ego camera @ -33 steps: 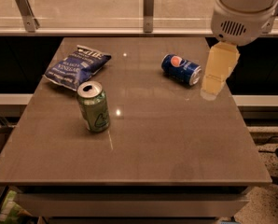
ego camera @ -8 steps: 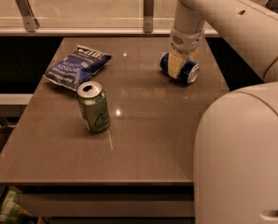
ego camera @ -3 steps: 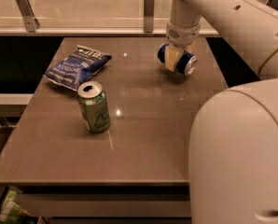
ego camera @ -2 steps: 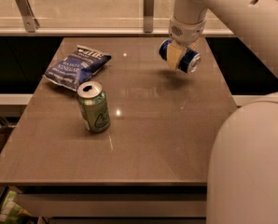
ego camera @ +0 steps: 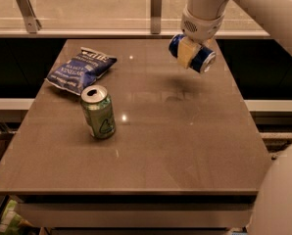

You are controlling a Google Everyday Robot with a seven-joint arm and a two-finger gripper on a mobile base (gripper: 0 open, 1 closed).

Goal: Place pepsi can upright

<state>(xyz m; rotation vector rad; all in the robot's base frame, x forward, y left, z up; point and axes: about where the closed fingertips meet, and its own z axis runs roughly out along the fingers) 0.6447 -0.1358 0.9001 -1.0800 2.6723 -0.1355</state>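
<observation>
The pepsi can (ego camera: 201, 58), dark blue with a silver end, hangs on its side in the air above the far right part of the brown table (ego camera: 185, 146). My gripper (ego camera: 191, 53) is shut on it, with one pale finger (ego camera: 186, 52) across its middle. The white arm comes down from the upper right. The can's shadow lies on the tabletop below it.
A green can (ego camera: 98, 111) stands upright at the table's left middle. A blue chip bag (ego camera: 80, 68) lies flat at the far left. A glass rail with metal posts (ego camera: 156, 4) runs behind the table. My white arm fills the right edge.
My gripper closed on the pepsi can where it lay on the table and has lifted it off the surface, still on its side. The green can and the bag have not moved.
</observation>
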